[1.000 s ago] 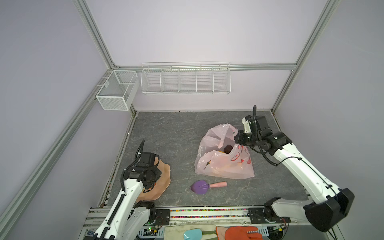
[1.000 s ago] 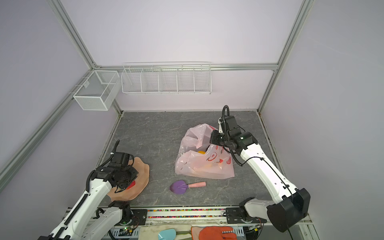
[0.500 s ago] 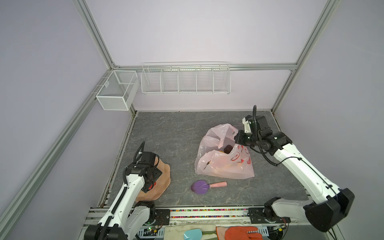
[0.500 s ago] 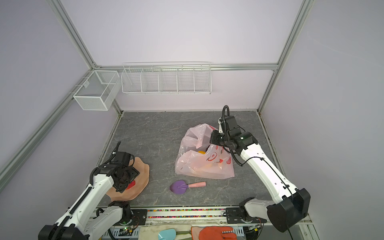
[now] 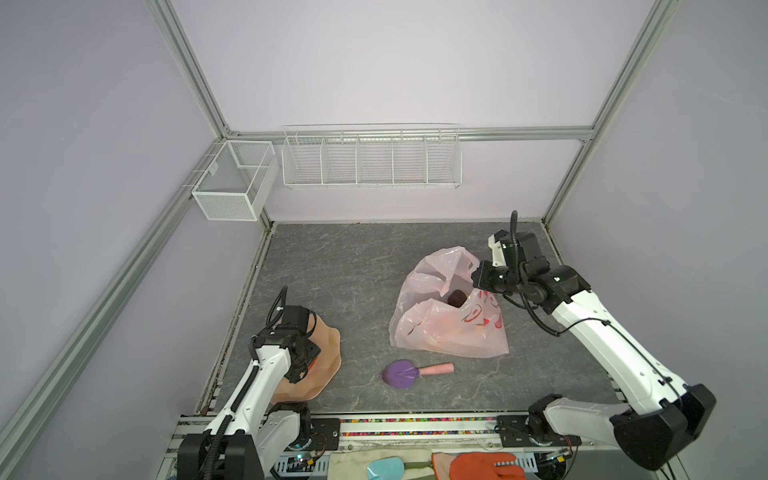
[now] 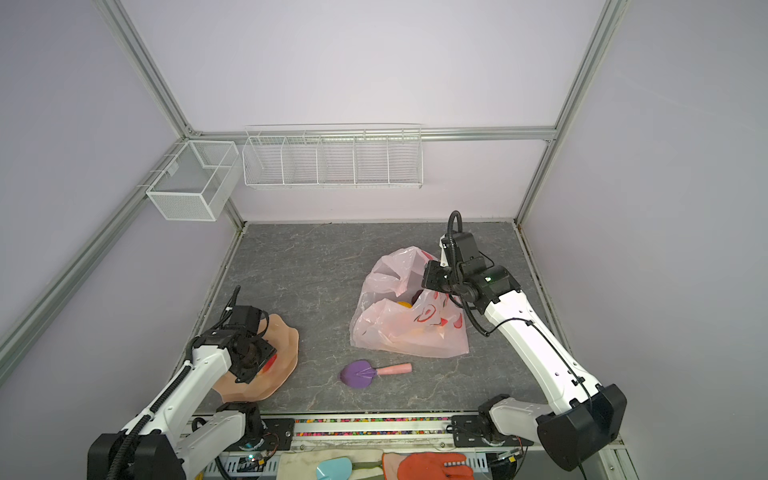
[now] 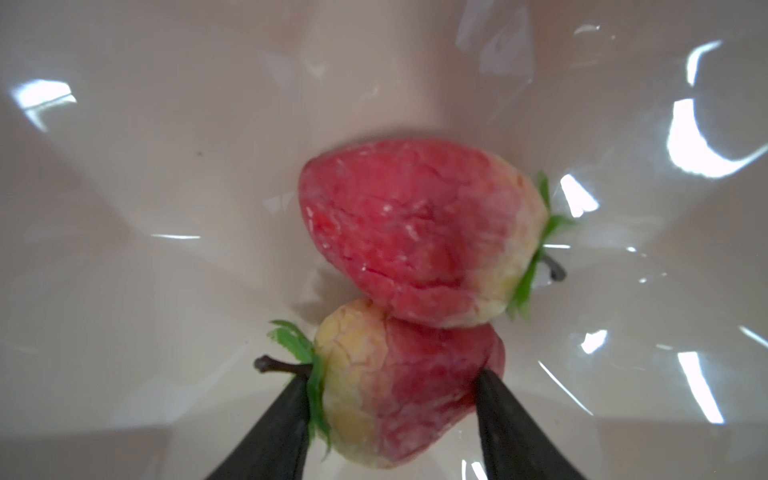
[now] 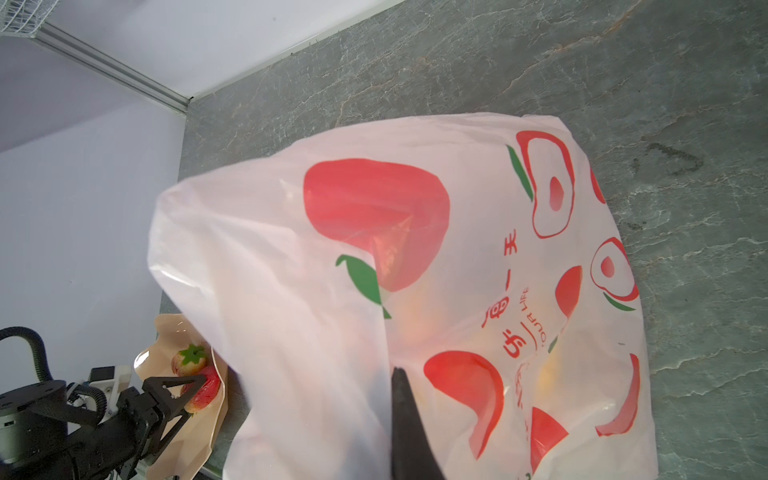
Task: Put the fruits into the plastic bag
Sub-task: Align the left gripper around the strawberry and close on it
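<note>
The plastic bag lies right of the middle, its mouth held up by my right gripper, shut on the bag's edge. A dark maroon ball and a yellow-orange fruit show inside the mouth. At the front left, two strawberries lie in the peach bowl. My left gripper reaches down into the bowl, its fingers pressed on both ends of the nearer strawberry. The other strawberry touches it.
A purple scoop with a pink handle lies on the table between bowl and bag, towards the front. Two white wire baskets hang on the back and left walls. An orange glove lies below the front rail.
My left gripper opened wide over the bowl, came down and closed round the nearer strawberry. The right arm and the bag's mouth have moved slightly to the right.
</note>
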